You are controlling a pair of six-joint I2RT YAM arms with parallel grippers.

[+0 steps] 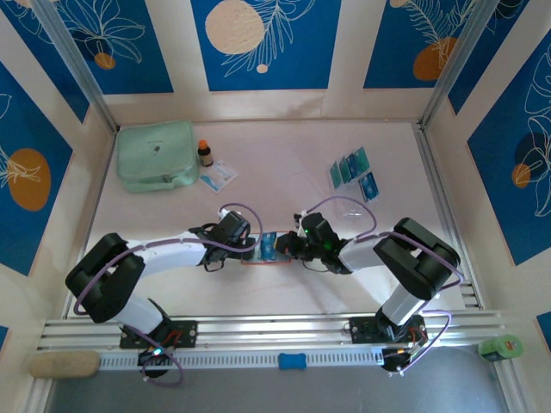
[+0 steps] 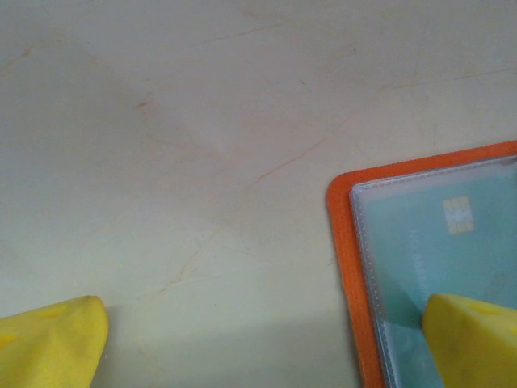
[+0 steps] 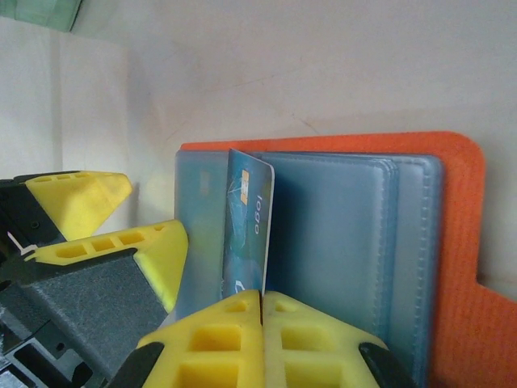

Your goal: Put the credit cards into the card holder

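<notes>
Right wrist: right pincer point(image 3: 261, 311) pinches a card point(image 3: 249, 226), upright over open card holder point(image 3: 460, 242).
Left pincer point(image 2: 262, 343): spread wide.
Remaining: credit cards point(image 1: 353, 172) on counter point(image 1: 284, 163).

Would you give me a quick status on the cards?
Right tool shut on blue card, on edge over open card holder. Left tool open at holder's corner. Spare cards far right, nothing blocking.

A pale cream tabletop with faint scratches point(image 1: 284, 172) sits under soft, even light. Cream wall panels point(image 1: 181, 43) enclose three sides, set with deep-blue rectangles bearing white leaf outlines and orange or peach discs point(image 1: 301, 52). Slanted silver aluminium posts point(image 1: 71, 60) mark the back corners, and ribbed aluminium rails point(image 1: 275, 331) line the near edge
</notes>
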